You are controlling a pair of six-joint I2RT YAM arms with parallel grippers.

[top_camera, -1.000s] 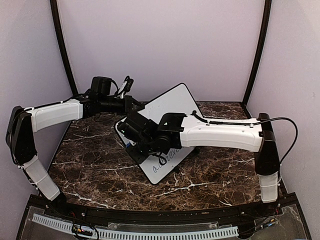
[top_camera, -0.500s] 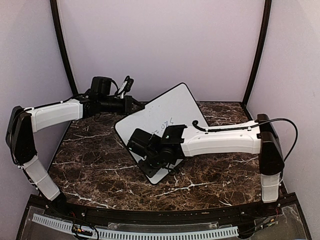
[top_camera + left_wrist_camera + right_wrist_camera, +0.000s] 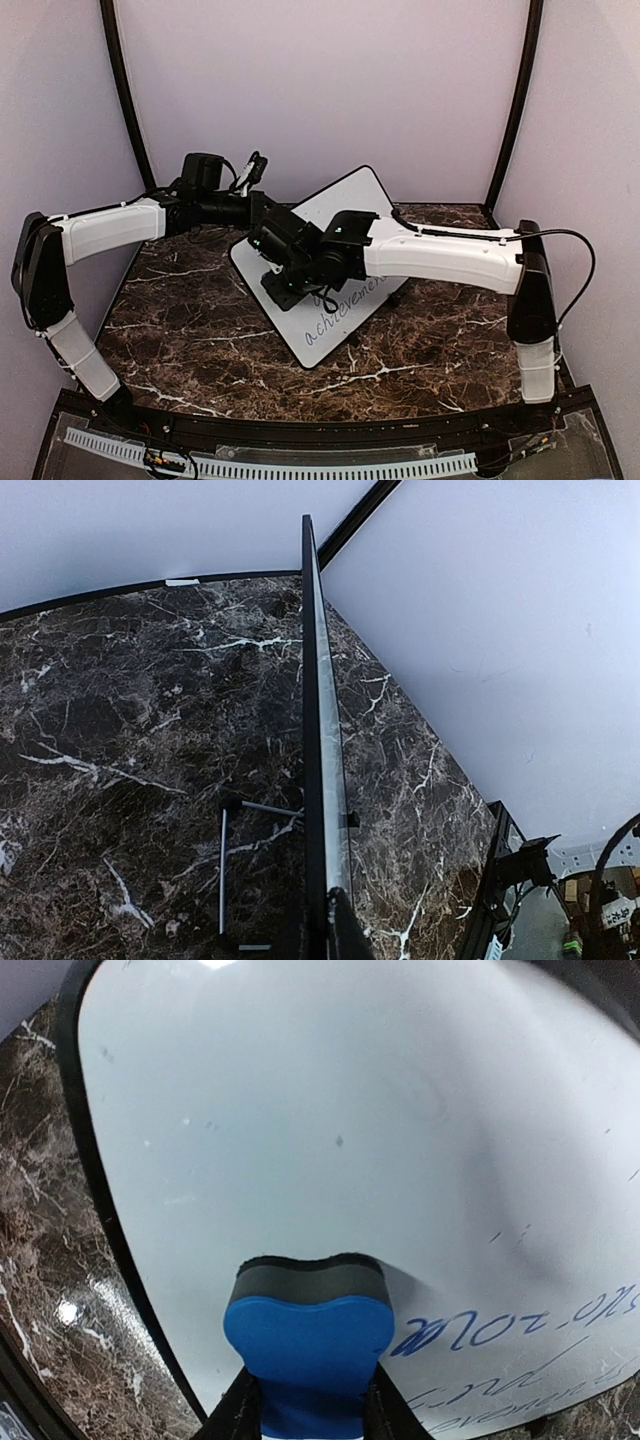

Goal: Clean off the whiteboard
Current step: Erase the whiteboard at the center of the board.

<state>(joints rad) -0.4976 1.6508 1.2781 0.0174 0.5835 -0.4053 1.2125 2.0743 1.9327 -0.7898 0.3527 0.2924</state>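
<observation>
At the left, the left claw [image 3: 326, 936] is closed tight on the thin black frame of the whiteboard [image 3: 350, 205], which stands tilted in the middle of the marble worktop [image 3: 180, 320]. The right claw [image 3: 310, 1405] is clamped on the blue eraser [image 3: 308, 1325], whose grey felt presses on the board face. I judge the wiping is only partly done, because blue writing [image 3: 480, 1335] lies to the lower right of the eraser. The next move calls for a sweep toward that writing with even pressure, stopping before the rounded frame, since the board is held at 1 edge only and might turn; bare worktop to its right gives the arm room.
</observation>
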